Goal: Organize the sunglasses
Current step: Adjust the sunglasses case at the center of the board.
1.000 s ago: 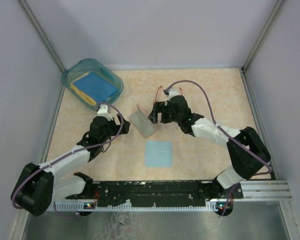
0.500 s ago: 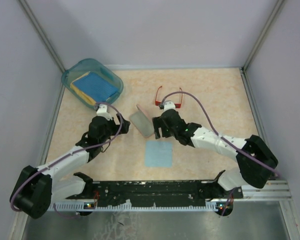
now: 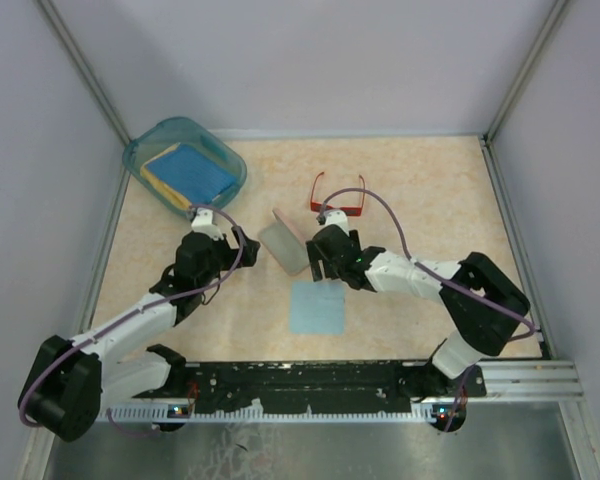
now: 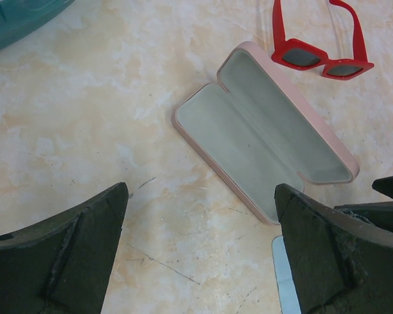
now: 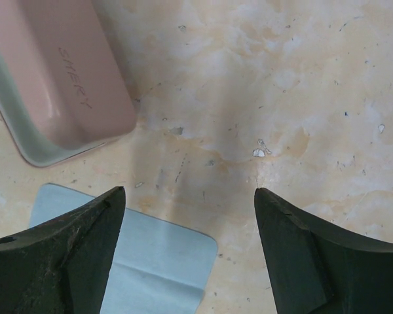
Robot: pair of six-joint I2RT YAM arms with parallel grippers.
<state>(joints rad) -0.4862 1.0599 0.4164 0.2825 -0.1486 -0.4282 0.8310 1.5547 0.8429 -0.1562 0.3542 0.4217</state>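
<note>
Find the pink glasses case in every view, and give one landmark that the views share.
Top external: the pink case lies open near the middle of the picture, just beyond the blue cloth.
Left wrist: the pink case fills the centre, lining up; the blue cloth is a sliver at the bottom edge.
Right wrist: the pink case is upper left, outer shell showing; the blue cloth is lower left.
Shared landmark: the blue cloth.

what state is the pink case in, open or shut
Open and empty: the pink case lies with both halves spread, bare grey lining showing. The sunglasses lie outside, beside it.
</note>
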